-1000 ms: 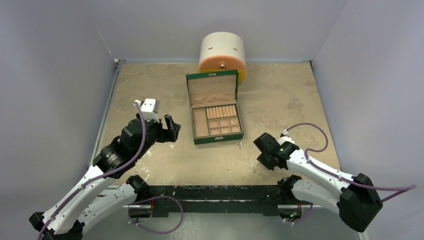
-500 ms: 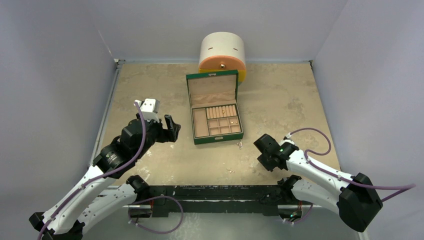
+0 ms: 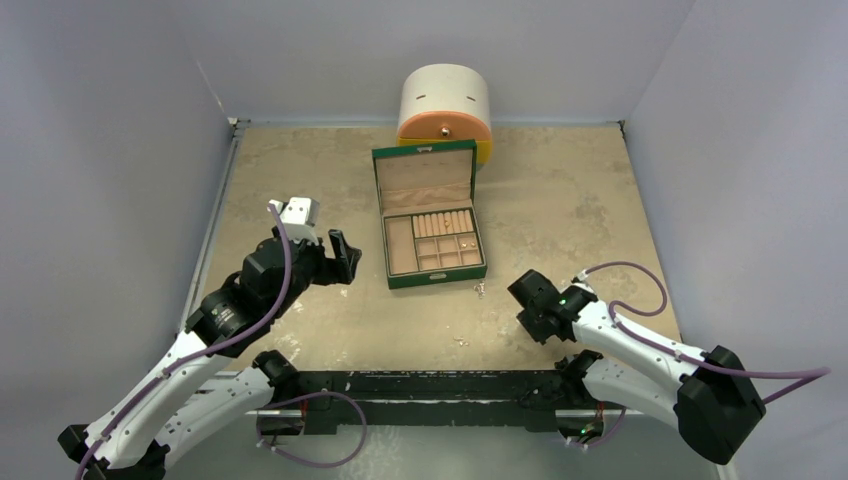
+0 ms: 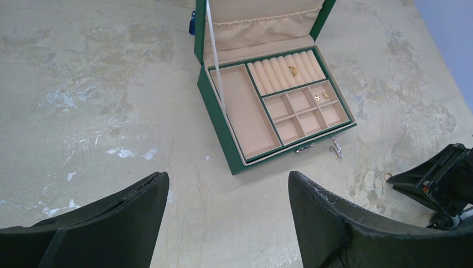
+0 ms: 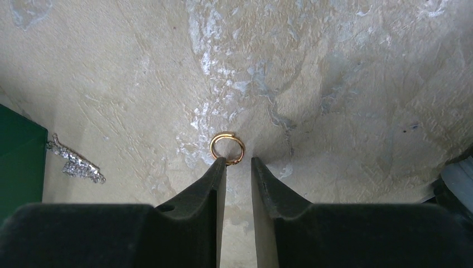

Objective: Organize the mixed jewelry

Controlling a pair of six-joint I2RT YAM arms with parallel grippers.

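Observation:
A small gold ring (image 5: 227, 148) lies flat on the table just ahead of my right gripper (image 5: 239, 161). Its jaws stand a narrow gap apart with nothing between them, and the left fingertip (image 5: 219, 165) touches the ring's near edge. A silvery sparkly piece (image 5: 75, 159) lies to the left, by the green jewelry box (image 3: 437, 277). The box is open; a gold ring (image 4: 293, 70) sits in its rolls and gold bits (image 4: 321, 96) in a small compartment. Another tiny piece (image 3: 461, 342) lies near the front edge. My left gripper (image 4: 227, 178) hovers wide open and empty, left of the box.
A white and orange round container (image 3: 445, 110) stands behind the box at the back wall. Grey walls close in the table on three sides. The box's green corner (image 5: 19, 162) shows at the left of the right wrist view.
The right arm has turned slightly at the wrist and its cable loop has swung right. The left arm has not moved.

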